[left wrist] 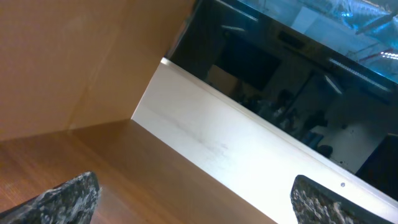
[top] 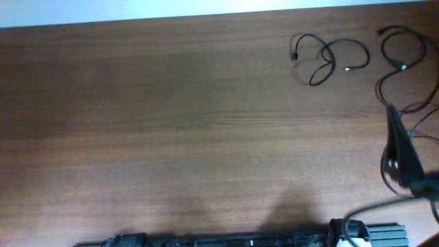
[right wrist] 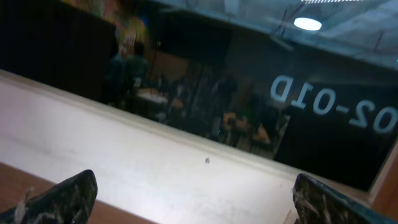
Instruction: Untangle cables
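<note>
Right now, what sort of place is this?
Probably an indoor lab or office workroom: a brown wood-grain table carrying thin black looped cables, and beyond it a dark glass wall with reversed lettering.

Thin black cables (top: pixel 332 55), loose loops, far right

Mirrored white lettering (right wrist: pixel 333 104) on the dark glass pane (right wrist: pixel 186 68), read in reverse as roughly "02-01D", otherwise nothing legible
</note>
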